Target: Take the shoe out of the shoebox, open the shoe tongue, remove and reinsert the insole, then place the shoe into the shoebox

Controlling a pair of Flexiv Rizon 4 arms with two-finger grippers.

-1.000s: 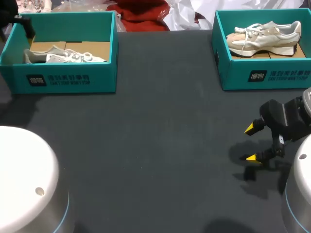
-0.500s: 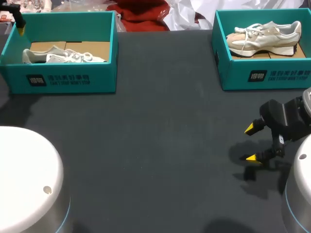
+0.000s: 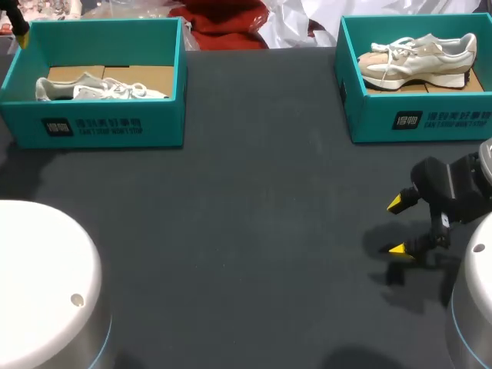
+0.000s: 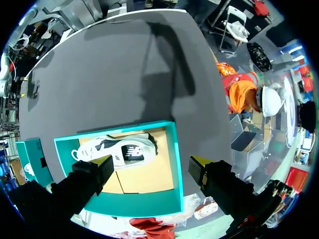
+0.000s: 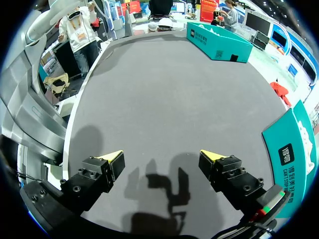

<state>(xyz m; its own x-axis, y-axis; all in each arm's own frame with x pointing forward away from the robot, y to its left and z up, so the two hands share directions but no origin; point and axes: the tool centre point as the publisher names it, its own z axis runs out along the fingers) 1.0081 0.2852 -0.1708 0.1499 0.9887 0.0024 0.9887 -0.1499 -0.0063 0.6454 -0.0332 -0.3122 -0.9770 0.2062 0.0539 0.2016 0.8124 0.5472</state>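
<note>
Left tool, wide open, has drawn farther back past the shoebox's far left corner.

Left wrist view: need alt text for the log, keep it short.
The open left gripper hangs above a teal shoebox, its yellow-tipped fingers spread to either side. A white shoe lies on the box's brown cardboard floor, along the wall nearest the open table. The dark grey table stretches beyond the box.
</note>
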